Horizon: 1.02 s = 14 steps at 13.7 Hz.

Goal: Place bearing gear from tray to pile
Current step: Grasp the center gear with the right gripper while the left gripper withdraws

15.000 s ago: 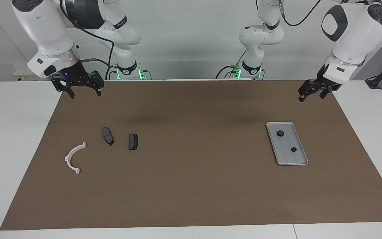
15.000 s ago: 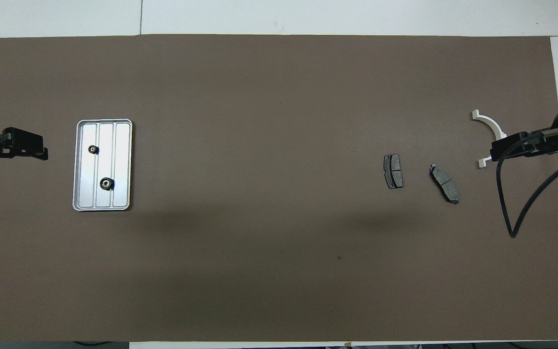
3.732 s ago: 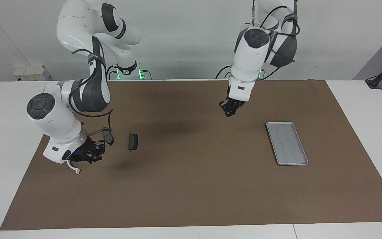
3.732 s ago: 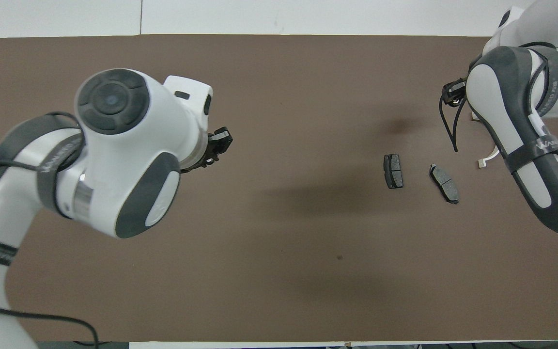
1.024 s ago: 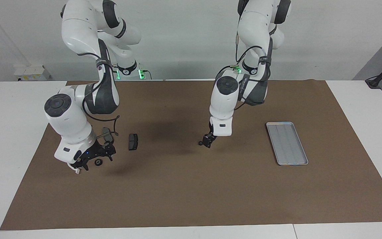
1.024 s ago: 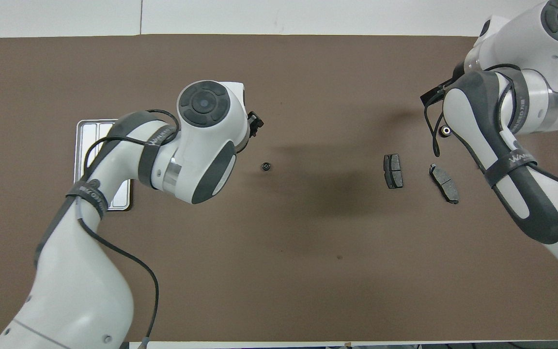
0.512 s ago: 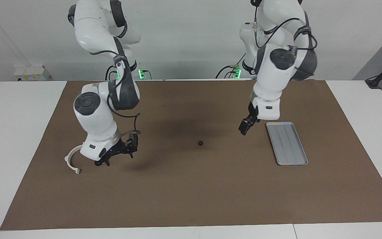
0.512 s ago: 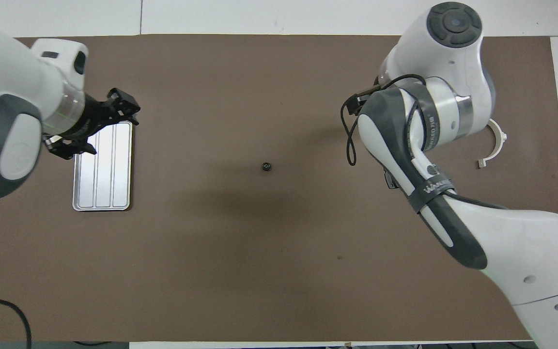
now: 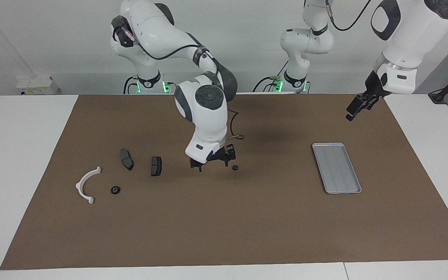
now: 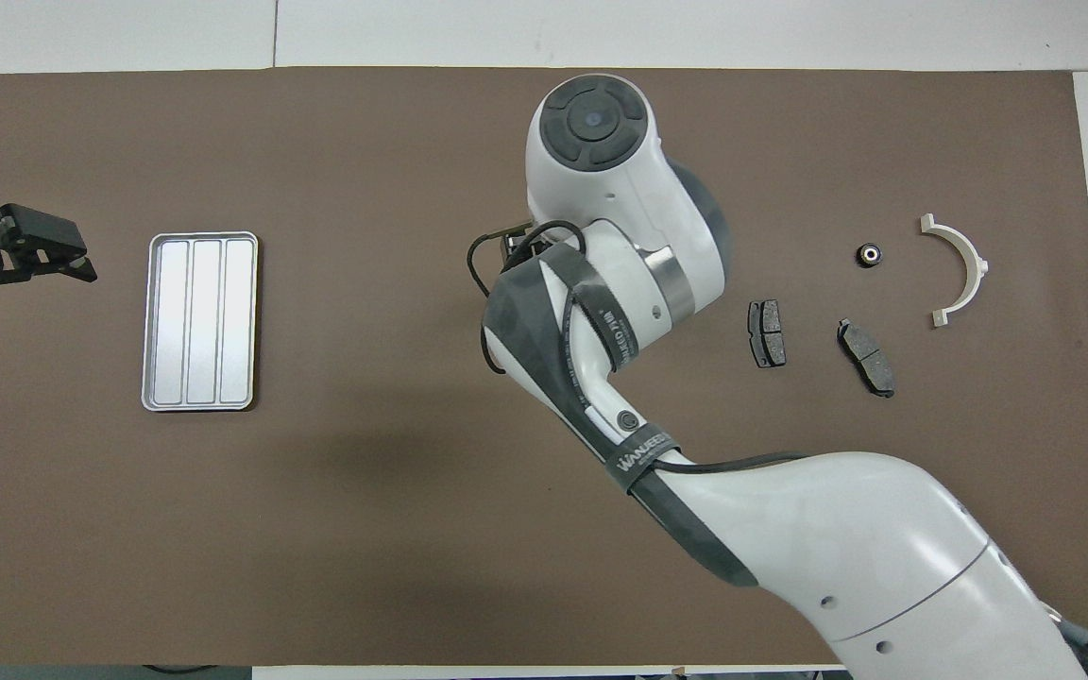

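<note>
Two gears are off the tray [image 9: 336,167], which lies bare. One gear [image 9: 115,189] sits in the pile, at three o'clock of the bracket [image 9: 87,184]. Second gear [image 9: 235,167] lies mid-bench; right pincer [image 9: 212,161], open, hovers just beside it, evidently for pickup. Left pincer [image 9: 358,106] waits open, clear of the tray.

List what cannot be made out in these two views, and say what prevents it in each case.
- Overhead view: the mid-mat gear is hidden under the right arm; only the facing view shows it.
- Overhead view: the right claw is covered by its own wrist.
- Overhead view: the picture's edge cuts off the left arm; only the left claw shows.
- Both views: the second gear, beside the white bracket, is too small to show teeth.
</note>
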Tool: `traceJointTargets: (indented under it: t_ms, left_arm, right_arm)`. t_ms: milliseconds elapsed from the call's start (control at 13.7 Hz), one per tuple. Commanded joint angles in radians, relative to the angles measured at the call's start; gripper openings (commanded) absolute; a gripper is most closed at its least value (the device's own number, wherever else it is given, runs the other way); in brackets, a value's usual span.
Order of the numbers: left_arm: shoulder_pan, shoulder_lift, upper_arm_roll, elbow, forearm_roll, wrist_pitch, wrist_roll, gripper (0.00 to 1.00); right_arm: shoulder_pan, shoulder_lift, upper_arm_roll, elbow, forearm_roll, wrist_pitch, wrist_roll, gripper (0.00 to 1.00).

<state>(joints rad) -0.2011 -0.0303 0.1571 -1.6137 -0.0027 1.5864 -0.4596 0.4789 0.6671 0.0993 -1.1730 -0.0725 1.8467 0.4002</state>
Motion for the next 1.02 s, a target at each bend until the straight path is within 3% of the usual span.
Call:
traceJointTargets:
  t_ms: [0,146,220,512,805,951]
  left_arm:
    - [0.138,0.007,-0.120,0.055,0.023,-0.067,0.071,1.00]
    - [0.167,0.068,-0.134,0.183,0.021,-0.156,0.110,1.00]
    - [0.166,0.067,-0.137,0.186,0.023,-0.155,0.136,1.00]
    - [0.152,-0.058,-0.131,-0.085,0.018,0.032,0.232,1.00]
    - [0.158,-0.063,-0.136,-0.087,0.016,0.023,0.219,1.00]
    - [0.152,-0.063,-0.136,-0.087,0.016,0.020,0.219,1.00]
  right_arm:
    - [0.041,0.052,-0.001,0.046,-0.018,0.015,0.046,1.00]
    - [0.058,0.063,0.000,0.036,-0.017,0.043,0.066,1.00]
    - [0.067,0.063,0.002,0.026,-0.013,0.075,0.081,1.00]
    - [0.067,0.062,0.003,-0.028,-0.009,0.130,0.100,1.00]
    - [0.061,0.054,0.003,-0.128,-0.004,0.212,0.101,1.00]
    - [0.063,0.046,0.003,-0.137,0.005,0.186,0.103,1.00]
